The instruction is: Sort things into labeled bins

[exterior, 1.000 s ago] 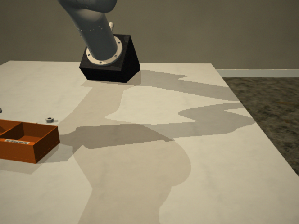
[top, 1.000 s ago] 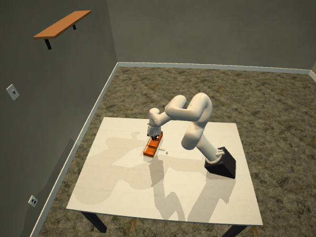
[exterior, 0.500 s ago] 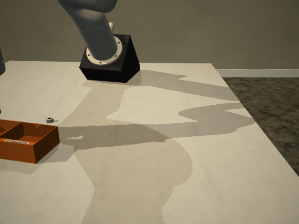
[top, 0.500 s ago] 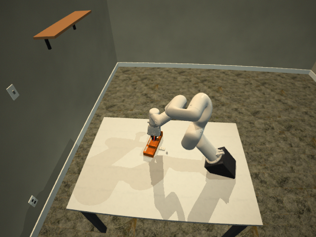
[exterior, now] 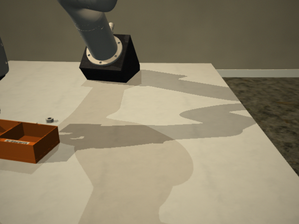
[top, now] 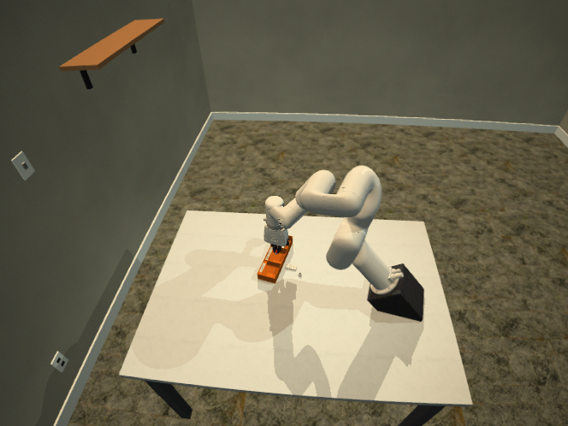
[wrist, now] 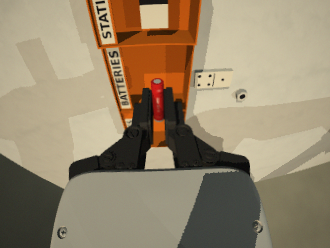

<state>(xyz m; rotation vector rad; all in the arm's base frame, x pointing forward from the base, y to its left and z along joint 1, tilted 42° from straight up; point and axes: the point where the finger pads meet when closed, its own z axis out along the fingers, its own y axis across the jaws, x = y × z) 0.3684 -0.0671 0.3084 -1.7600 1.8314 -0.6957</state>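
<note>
Orange bin (wrist: 188, 59) on white bench (wrist: 280, 39): side labels read "STATIONER…" (cut off by frame edge), "BATTERIES"; third label in exterior view illegible, possibly "GAMES" | pincer (wrist: 159, 114) closed on red battery (wrist: 157, 98), held over the BATTERIES compartment | white domino (wrist: 213, 79), grey nut (wrist: 241, 95) beside bin's right wall.
</note>
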